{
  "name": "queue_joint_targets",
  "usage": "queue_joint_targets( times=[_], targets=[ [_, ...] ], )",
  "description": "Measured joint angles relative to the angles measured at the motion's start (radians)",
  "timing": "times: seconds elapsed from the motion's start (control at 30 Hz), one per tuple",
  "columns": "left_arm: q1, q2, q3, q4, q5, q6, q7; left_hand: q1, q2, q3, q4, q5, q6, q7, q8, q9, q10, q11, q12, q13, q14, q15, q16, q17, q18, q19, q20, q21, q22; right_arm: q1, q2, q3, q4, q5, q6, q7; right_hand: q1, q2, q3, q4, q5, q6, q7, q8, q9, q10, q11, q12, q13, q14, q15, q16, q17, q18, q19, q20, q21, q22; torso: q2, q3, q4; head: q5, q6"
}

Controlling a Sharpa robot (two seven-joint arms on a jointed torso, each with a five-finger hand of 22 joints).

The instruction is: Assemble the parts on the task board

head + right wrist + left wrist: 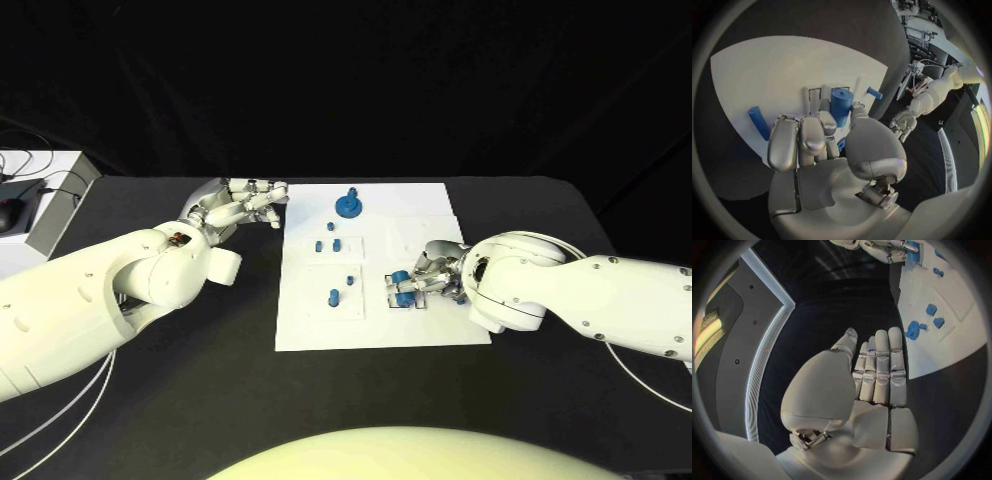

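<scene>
The white task board (433,330) lies in the middle of the black table. My right hand (430,280) is low over its right half, and its thumb and fingers grip a blue cylinder (402,287) (841,106) lying on its side at a black-outlined square on the board. A blue peg (758,122) lies on the board (767,70) beside the fingers. My left hand (245,205) (876,372) hovers at the board's far left corner, fingers straight and holding nothing. A round blue part (349,206) (912,330) stands near the far edge. Small blue parts (327,245) and another one (335,297) sit in the left half.
A pale box with cables and a dark mouse (15,213) sits off the table's far left corner. Bare black table (216,400) stretches in front of and to both sides of the board.
</scene>
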Motion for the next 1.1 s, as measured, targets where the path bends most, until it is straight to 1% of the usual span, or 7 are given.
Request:
queue_joint_targets(
  times=[0.2,0.33,0.43,0.53,0.63,0.9,1.1],
  targets=[
    [0.0,0.0,0.0,0.0,0.0,0.0,0.0,0.0,0.0,0.0,0.0,0.0,0.0,0.0,0.0,0.0,0.0,0.0,0.0,0.0,0.0,0.0,0.0,0.0,0.0,0.0,0.0,0.0,0.0,0.0,0.005,0.0,-0.007,0.0,-0.001,0.0,0.0,0.0,0.0,0.0,-0.02,0.0,0.0,0.0,0.0,0.001,0.001,0.0,-0.001,0.0,0.0,0.0,0.0,0.0,0.0,0.0,0.0,0.0,0.0,-0.0006,0.0003,0.0,0.0],
    [0.0,0.0,0.0,0.0,0.0,0.0,-0.001,0.0,0.0,-0.003,0.003,0.0,0.0,0.0,0.0,0.0,0.0,0.0,0.0,0.0,0.0,0.0,0.0,0.0,0.0,0.004,-0.004,0.0,0.002,-0.001,0.008,0.0,-0.013,-0.001,-0.004,0.001,-0.024,-0.011,0.014,-0.003,-0.125,0.0,0.0,0.002,0.0,-0.003,-0.003,0.0,-0.001,0.0,0.0,0.0,0.0,0.0,0.0,0.0,0.0,0.0,0.0,-0.0007,0.0004,0.0,0.0],
    [0.0,0.0,0.0,0.0,0.0,0.0,-0.001,0.0,0.0,-0.003,0.003,0.0,0.0,0.0,0.0,0.0,0.0,0.0,0.0,0.0,0.0,0.0,0.0,0.0,0.0,0.004,-0.004,0.0,0.002,-0.001,0.011,-0.001,-0.02,-0.001,-0.007,0.001,-0.05,-0.05,0.047,0.056,-0.227,0.005,-0.006,0.002,-0.004,-0.006,-0.007,0.0,-0.002,0.0,0.0,-0.004,-0.001,0.0,0.0,0.0,0.0,0.001,0.0,-0.0007,0.0004,0.0,0.0],
    [0.0,0.0,0.0,0.0,0.0,0.0,-0.001,0.0,0.0,-0.003,0.003,0.0,0.0,0.0,0.0,0.0,0.0,0.0,0.0,0.0,0.0,0.0,0.0,0.0,0.0,0.004,-0.004,0.0,0.002,-0.002,0.013,-0.001,-0.024,-0.001,-0.01,0.0,-0.059,-0.128,0.117,0.142,-0.301,0.009,-0.002,0.003,-0.009,-0.01,-0.005,-0.004,-0.003,0.0,0.0,-0.004,-0.001,0.0,0.0,0.0,0.0,0.001,0.0,-0.0008,0.0004,0.001,-0.001],
    [0.0,0.0,0.0,0.0,0.0,0.0,-0.001,0.0,0.0,-0.003,0.003,0.0,0.0,0.0,0.0,0.0,0.0,0.0,0.0,0.0,0.0,0.0,0.0,0.0,0.0,0.004,-0.004,0.0,0.002,-0.002,0.015,-0.002,-0.026,-0.001,-0.015,0.0,-0.088,-0.16,0.136,0.162,-0.348,0.007,0.0,0.002,-0.009,-0.011,-0.006,-0.004,-0.004,0.0,0.0,-0.004,-0.001,0.0,0.0,0.0,0.0,0.001,0.0,-0.0008,0.0004,0.001,-0.001],
    [0.0,0.0,0.0,0.0,0.0,0.0,-0.001,0.0,0.0,-0.003,0.003,0.0,0.0,0.0,0.0,0.0,0.0,0.0,0.0,0.0,0.0,0.0,0.0,0.0,0.0,0.004,-0.004,0.0,0.002,-0.004,0.015,-0.002,-0.026,-0.001,-0.029,-0.001,-0.135,-0.207,0.132,0.169,-0.393,0.007,0.0,-0.004,-0.013,-0.012,-0.005,-0.004,-0.005,0.0,0.0,-0.004,-0.001,0.0,0.0,0.0,-0.004,0.001,-0.001,-0.0007,0.0004,0.002,-0.002],
    [0.0,-0.001,0.0,0.0,0.0,0.0,-0.001,0.0,0.0,-0.003,0.003,0.0,0.0,0.0,0.0,0.0,0.0,0.0,0.0,0.0,0.0,0.0,0.0,0.0,0.0,0.004,-0.004,0.0,0.001,-0.006,0.007,-0.002,-0.016,-0.001,-0.038,-0.001,-0.136,-0.208,0.132,0.169,-0.393,0.006,0.001,-0.007,-0.013,-0.012,-0.005,-0.004,-0.006,0.0,0.0,-0.004,-0.001,0.0,0.0,0.0,-0.004,0.0,-0.001,-0.0005,0.0004,0.002,-0.002]
  ],
)
